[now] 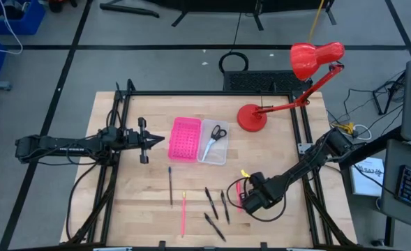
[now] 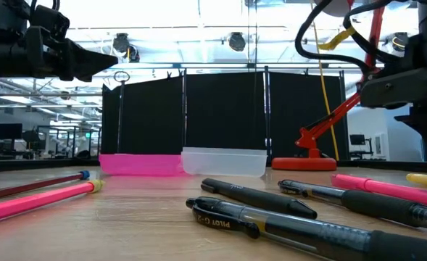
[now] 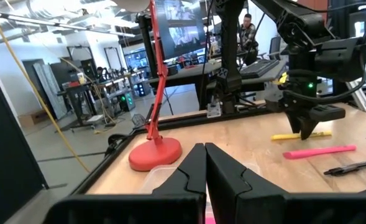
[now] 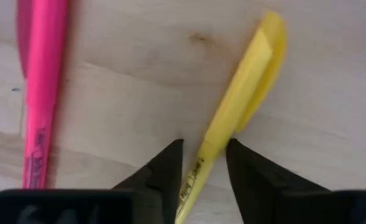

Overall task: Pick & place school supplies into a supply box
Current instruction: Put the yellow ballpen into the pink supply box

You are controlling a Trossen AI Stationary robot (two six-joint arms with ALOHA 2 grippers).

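Observation:
The translucent supply box (image 1: pixel 219 155) lies beside a pink perforated tray (image 1: pixel 185 138), with the black-handled scissors (image 1: pixel 215 134) inside it. Several black pens (image 1: pixel 216 208), a dark pencil (image 1: pixel 170 185) and a pink pen (image 1: pixel 183 213) lie on the near part of the table. My right gripper (image 4: pixel 204 144) points down, open, its fingers on either side of a yellow highlighter (image 4: pixel 235 102). That highlighter lies flat next to a pink highlighter (image 4: pixel 40 87). My left gripper (image 3: pixel 204 165) is shut and hovers level, left of the pink tray. My right gripper comes from above with its fingers (image 4: pixel 170 168) across the yellow highlighter's printed end (image 4: pixel 198 167), which lies flat on the table. Whether the fingers touch it, I cannot tell.
A red desk lamp stands with its base (image 1: pixel 250 117) at the far right of the table, its arm reaching over the right edge. A black frame rail (image 1: pixel 191 93) runs along the table's sides. Bare wood lies between the trays and the pens.

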